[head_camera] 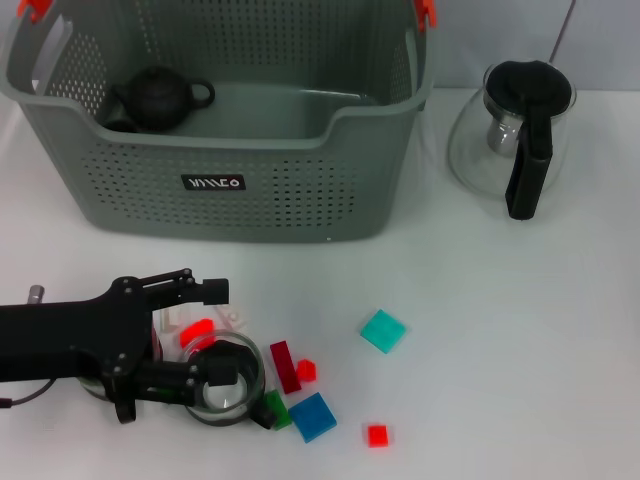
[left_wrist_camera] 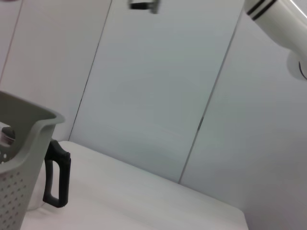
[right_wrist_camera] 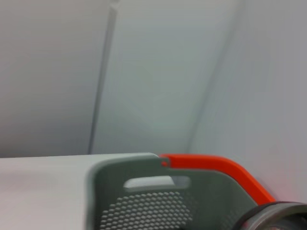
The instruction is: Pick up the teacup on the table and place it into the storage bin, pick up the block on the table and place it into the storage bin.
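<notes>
The teacup (head_camera: 226, 386) is a clear glass cup standing near the table's front left. My left gripper (head_camera: 214, 336) is open beside it: one finger (head_camera: 205, 290) is behind the cup, the other lies over the cup's rim. A red block (head_camera: 197, 331) lies between the fingers. More blocks lie to the right: dark red (head_camera: 285, 366), small red (head_camera: 306, 371), green (head_camera: 275, 409), blue (head_camera: 313, 416), teal (head_camera: 383, 330) and another small red (head_camera: 377, 435). The storage bin (head_camera: 240, 190) stands behind, with a black teapot (head_camera: 158, 98) inside. My right gripper is out of view.
A glass pot with a black lid and handle (head_camera: 512, 135) stands right of the bin; its handle (left_wrist_camera: 57, 175) shows in the left wrist view beside the bin's corner (left_wrist_camera: 24, 143). The right wrist view shows the bin's orange-clipped handle (right_wrist_camera: 211, 165). A white arm part (left_wrist_camera: 276, 21) hangs above.
</notes>
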